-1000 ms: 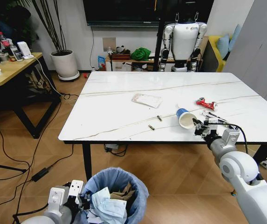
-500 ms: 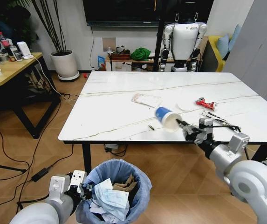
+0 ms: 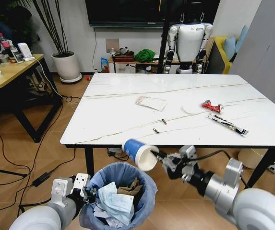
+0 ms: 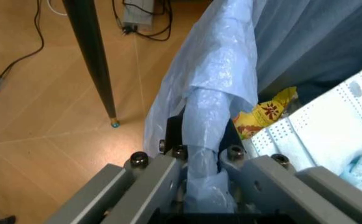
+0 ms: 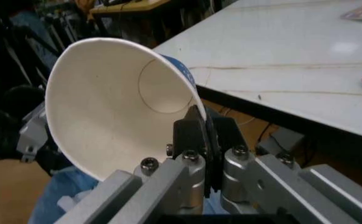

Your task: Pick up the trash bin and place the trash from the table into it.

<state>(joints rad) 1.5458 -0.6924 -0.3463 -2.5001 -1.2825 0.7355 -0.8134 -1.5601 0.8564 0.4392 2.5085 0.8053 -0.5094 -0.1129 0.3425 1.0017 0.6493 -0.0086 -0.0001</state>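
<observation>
The trash bin [image 3: 120, 178] with its crinkled light-blue bag hangs low in front of the table, holding a white mask [image 3: 112, 205] and brown cardboard. My left gripper [image 3: 85, 190] is shut on the bin's rim and bag [image 4: 207, 135]. My right gripper [image 3: 162, 155] is shut on the rim of a blue-and-white paper cup [image 3: 139, 154], held on its side just above the bin, below the table's front edge. The cup's white inside [image 5: 109, 107] faces the right wrist camera. On the white marble table [image 3: 118, 120] lie a packet [image 3: 151, 102], a crushed red can [image 3: 212, 106], a long black-white packet [image 3: 227, 124] and a round lid [image 3: 191, 109].
Two small dark bits [image 3: 159, 125] lie near the table's front. A cream round bin [image 3: 250, 157] stands under the table's right side. A yellow desk [image 3: 10, 69] is at the left, a white robot [image 3: 188, 40] behind the table. Black table leg [image 4: 93, 58] is close to the bin.
My right arm has carried the paper cup off the table's right side, leftward and up to just above the bin. The left gripper keeps hold of the bin.
</observation>
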